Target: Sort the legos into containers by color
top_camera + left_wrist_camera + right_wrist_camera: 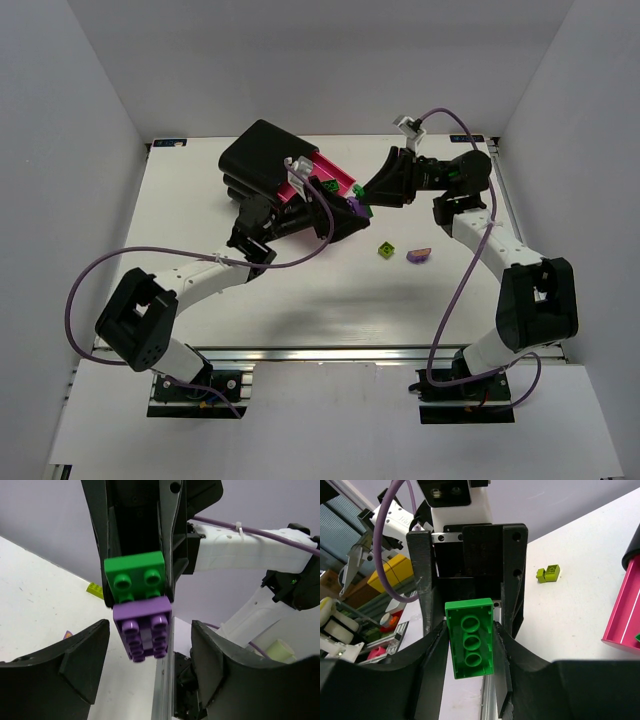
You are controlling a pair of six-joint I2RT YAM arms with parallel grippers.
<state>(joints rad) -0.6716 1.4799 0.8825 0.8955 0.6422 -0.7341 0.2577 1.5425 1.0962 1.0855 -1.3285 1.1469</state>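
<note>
The green brick (pixel 470 645) is bright green. In the right wrist view its hollow underside shows three round rings. The right pincer (pixel 470 652) pinches it by its two long sides. In the left wrist view a purple brick (pixel 143 632) with round studs sits just below the green one, touching it. The left pincer (pixel 150 630) is spread wide on both sides of the purple brick and does not touch it. From the top, both bricks are up in the air near the middle of the frame, just right of the open pink drawer (pixel 318 178) and its black casing (pixel 262 150). Lower right, a yellow-green brick (pixel 386 250) and a small purple piece (pixel 420 254) lie near each other on the white surface (pixel 300 300).
</note>
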